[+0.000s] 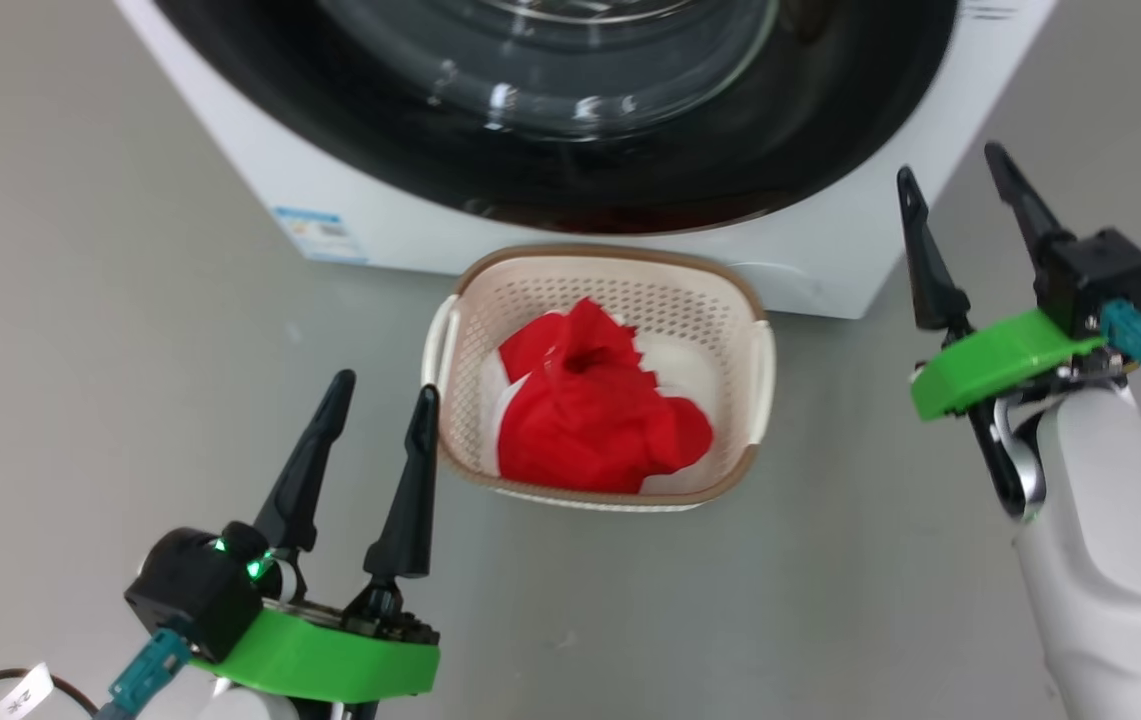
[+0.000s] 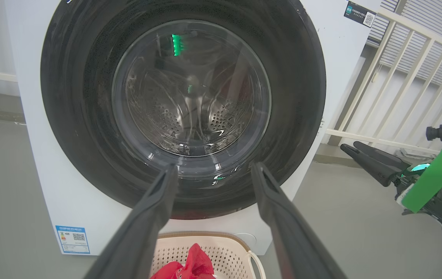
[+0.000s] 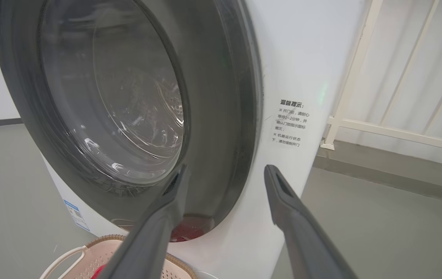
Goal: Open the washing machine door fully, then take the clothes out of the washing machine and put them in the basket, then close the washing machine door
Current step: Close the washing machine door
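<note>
The washing machine door (image 1: pixel 780 150) lies flat against the white washing machine (image 1: pixel 260 160), its black rim and glass bowl facing me. Below it on the floor stands the cream basket (image 1: pixel 610 262) with the red clothes (image 1: pixel 595 420) bunched inside. My left gripper (image 1: pixel 383 386) is open and empty, just left of the basket. Right of the basket, by the machine's corner, my right gripper (image 1: pixel 950 163) is raised, open and empty. The left wrist view looks past my left gripper (image 2: pixel 214 167) at the door (image 2: pixel 89 116). In the right wrist view my right gripper (image 3: pixel 225 168) stands at the door's right edge (image 3: pixel 213 97).
Grey floor lies all round the basket and the machine. A cream railing (image 2: pixel 399 77) stands to the right of the machine. A blue label (image 1: pixel 315 232) sits low on the machine's front, left of the basket.
</note>
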Controlling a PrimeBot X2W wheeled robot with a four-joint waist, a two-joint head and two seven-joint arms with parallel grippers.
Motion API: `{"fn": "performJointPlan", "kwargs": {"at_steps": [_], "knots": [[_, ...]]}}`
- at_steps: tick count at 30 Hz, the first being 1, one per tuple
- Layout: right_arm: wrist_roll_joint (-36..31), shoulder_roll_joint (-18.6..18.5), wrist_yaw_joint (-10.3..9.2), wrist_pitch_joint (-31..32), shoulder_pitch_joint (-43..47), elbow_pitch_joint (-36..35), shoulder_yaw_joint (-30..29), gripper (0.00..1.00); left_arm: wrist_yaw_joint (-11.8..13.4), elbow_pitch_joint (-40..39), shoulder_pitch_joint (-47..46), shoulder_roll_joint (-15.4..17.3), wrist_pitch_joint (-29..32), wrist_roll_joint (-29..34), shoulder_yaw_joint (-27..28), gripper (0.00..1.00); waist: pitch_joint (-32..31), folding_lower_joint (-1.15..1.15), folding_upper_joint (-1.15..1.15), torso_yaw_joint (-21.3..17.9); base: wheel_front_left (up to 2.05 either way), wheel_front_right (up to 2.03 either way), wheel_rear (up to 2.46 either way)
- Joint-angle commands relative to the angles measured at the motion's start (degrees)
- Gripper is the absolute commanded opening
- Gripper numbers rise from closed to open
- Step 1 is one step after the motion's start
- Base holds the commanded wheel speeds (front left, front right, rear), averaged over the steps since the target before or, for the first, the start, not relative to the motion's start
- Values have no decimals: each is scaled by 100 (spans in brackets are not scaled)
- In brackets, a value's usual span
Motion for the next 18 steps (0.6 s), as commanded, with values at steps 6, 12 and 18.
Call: {"fn": "performJointPlan", "kwargs": {"at_steps": [6, 12, 18], "knots": [[228, 99, -22, -31, 718, -739, 146, 100, 21, 57, 68, 63, -45, -52, 337, 100, -499, 0, 0, -744, 0, 0, 0], [379, 103, -22, -31, 1350, -1260, 158, 100, 41, 222, 177, 63, -45, 14, 430, 100, -803, 0, 0, -1123, 0, 0, 0], [382, 104, -22, -31, 1906, -1739, 16, 100, 64, 392, 324, 63, -45, 124, 488, 100, -1114, 0, 0, -1433, 0, 0, 0]]}}
